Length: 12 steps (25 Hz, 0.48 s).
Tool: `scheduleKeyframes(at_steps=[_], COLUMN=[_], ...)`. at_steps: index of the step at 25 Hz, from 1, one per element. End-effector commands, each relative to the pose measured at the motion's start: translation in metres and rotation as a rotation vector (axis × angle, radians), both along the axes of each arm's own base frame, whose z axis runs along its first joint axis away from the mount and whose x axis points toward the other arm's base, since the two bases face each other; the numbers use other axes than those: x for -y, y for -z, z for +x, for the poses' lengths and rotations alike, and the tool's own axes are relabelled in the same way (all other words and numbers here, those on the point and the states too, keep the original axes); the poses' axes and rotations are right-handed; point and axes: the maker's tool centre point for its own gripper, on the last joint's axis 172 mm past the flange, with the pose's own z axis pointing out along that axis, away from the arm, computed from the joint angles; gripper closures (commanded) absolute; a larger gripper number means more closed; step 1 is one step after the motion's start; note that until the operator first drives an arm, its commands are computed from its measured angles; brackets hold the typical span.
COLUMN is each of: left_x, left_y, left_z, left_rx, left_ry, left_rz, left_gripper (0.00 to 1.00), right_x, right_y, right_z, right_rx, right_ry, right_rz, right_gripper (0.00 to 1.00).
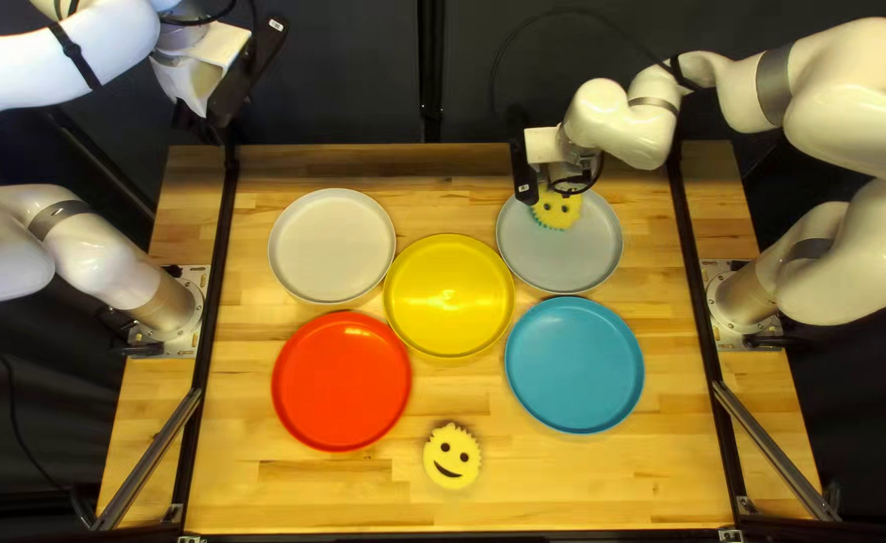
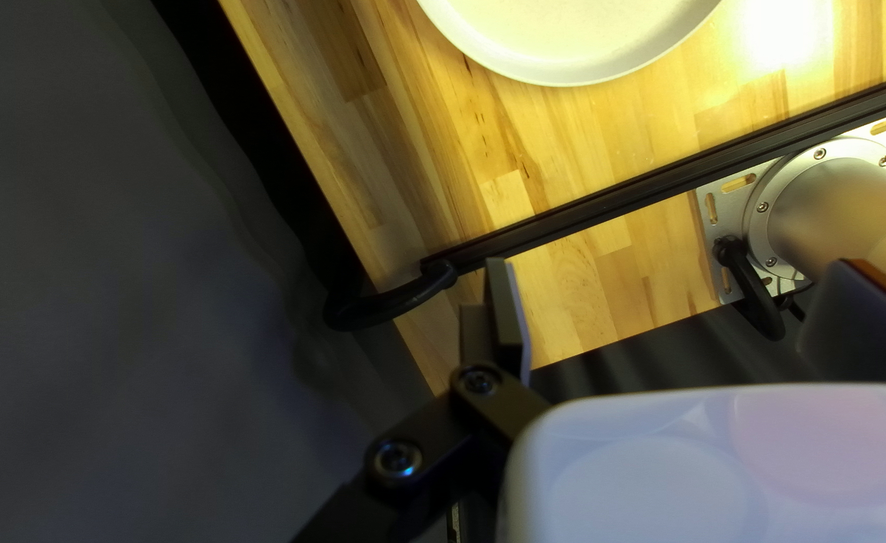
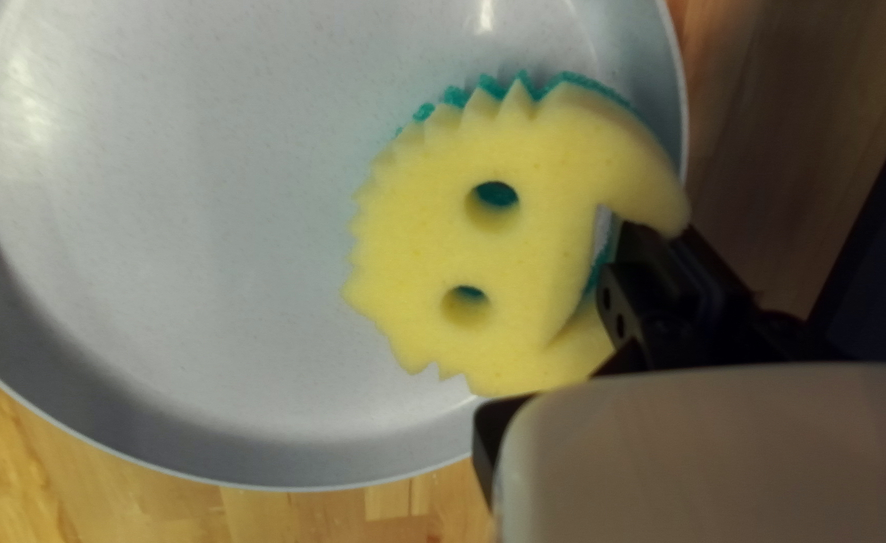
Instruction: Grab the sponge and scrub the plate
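Black right tool (image 3: pixel 592 334) pinches a toothed yellow foam sponge (image 3: pixel 413 231) over the round grey plate (image 3: pixel 182 231) beneath; scrubbing appears in hand, calling for pressed strokes next; left tool (image 2: pixel 674 277) gapes.

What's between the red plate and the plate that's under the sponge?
The yellow plate lies between the red plate and the grey plate; the top left view shows it.

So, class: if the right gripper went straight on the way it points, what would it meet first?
Probably the grey plate, with the sponge in the right gripper pressing on it first. I cannot tell whether the sponge already touches the plate.
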Motion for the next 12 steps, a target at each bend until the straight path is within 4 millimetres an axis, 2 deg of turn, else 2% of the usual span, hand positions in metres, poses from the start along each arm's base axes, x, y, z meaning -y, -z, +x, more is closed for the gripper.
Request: scheduleKeyframes(at_steps=[1, 5, 12], left_x=[0.000, 0.000, 0.000], left_y=[0.000, 0.000, 0.000], left_z=[0.000, 0.000, 0.000], left_rx=[0.000, 0.000, 0.000], left_ry=[0.000, 0.000, 0.000], left_rz=[0.000, 0.000, 0.000], left_gripper=[0.00, 0.00, 0.00], right_x=[-0.020, -0.039, -0.046], right_y=[-0.001, 0.001, 0.006], right_z=[0.004, 0.010, 0.015], right_rx=[-0.003, -0.009, -0.013], right_ry=[0.000, -0.002, -0.012], right_rz=[-0.012, -0.017, -0.016], right_gripper=[1.00, 1.00, 1.00])
